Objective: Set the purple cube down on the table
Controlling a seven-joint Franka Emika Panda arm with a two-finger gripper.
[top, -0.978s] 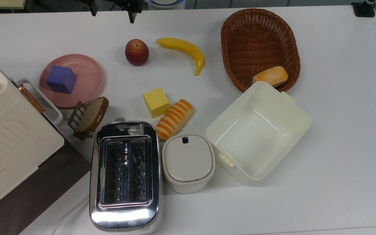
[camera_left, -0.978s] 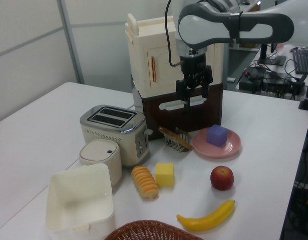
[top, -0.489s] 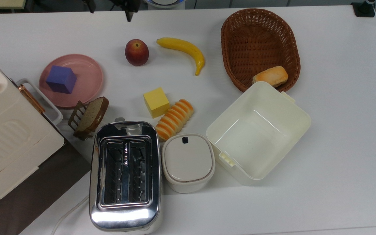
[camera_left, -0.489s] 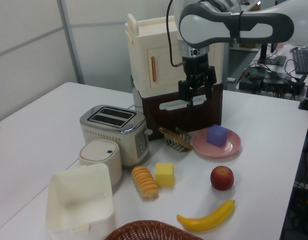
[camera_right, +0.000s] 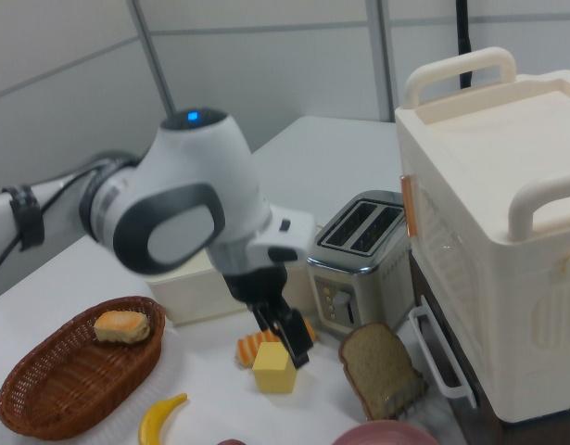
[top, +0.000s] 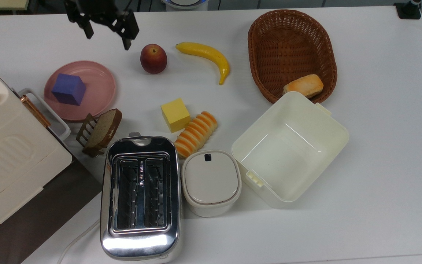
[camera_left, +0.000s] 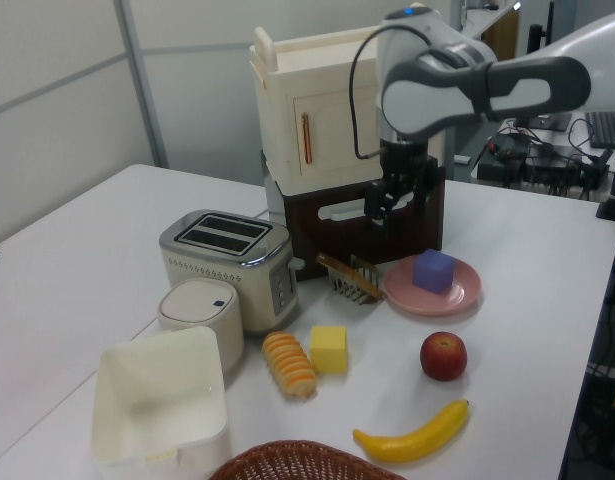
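- The small matte blue-violet purple cube point(top: 68, 89) sits on the round pink plate point(top: 101, 86), on the white table point(top: 379, 146), apart from the black two-finger gripper point(top: 106, 35) (fingers spread, empty) hovering nearby.
- The brown wicker basket point(top: 291, 40) holds a bread roll point(top: 303, 85); the cream plastic box point(top: 289, 146) holds nothing.

In the top view, the purple cube point(top: 68, 89) rests on the plate point(top: 101, 79), which stands on the table point(top: 379, 146) at the top view's left. The gripper point(top: 106, 32) hangs above the table beyond the plate, apart from the cube. The peach point(top: 153, 58) lies to the top view's right of the plate, the banana point(top: 206, 58) just beyond it. The yellow cube point(top: 174, 114) touches the ridged bread roll point(top: 195, 134). The toaster point(top: 140, 196) stands beside the lidded container point(top: 211, 181).
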